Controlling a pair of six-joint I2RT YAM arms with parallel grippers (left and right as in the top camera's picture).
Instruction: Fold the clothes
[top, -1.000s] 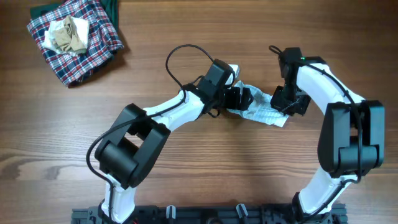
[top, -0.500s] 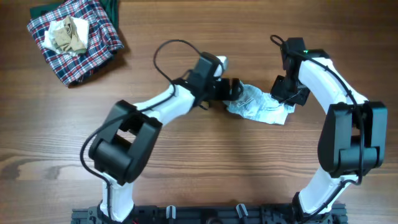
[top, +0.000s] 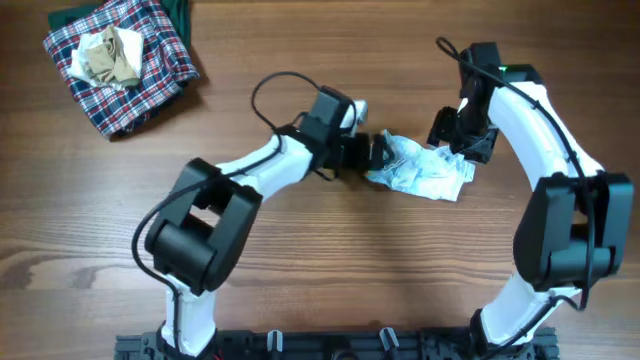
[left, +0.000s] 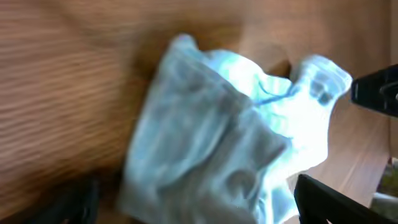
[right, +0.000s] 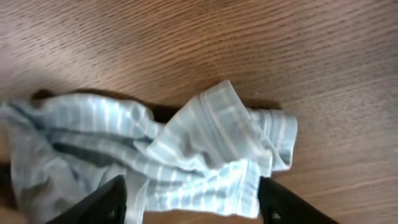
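Observation:
A crumpled light blue striped garment (top: 422, 172) lies on the wooden table between the two arms. My left gripper (top: 373, 153) is at its left edge, open. In the left wrist view the cloth (left: 236, 137) fills the space between the spread fingers, with my left gripper (left: 199, 208) low against it. My right gripper (top: 458, 141) hovers over the garment's right end, open. The right wrist view shows the striped cloth (right: 168, 149) lying loose on the wood, a folded hem sticking up, and my right gripper (right: 193, 211) wide apart above its near edge.
A pile of other clothes (top: 120, 60) sits at the far left corner: a plaid shirt with a beige cloth on top and something green beneath. Bare wood surrounds the blue garment.
My right gripper has opened and let go of the garment, then drawn back toward the far side. The left gripper has stayed open at the garment's left edge.

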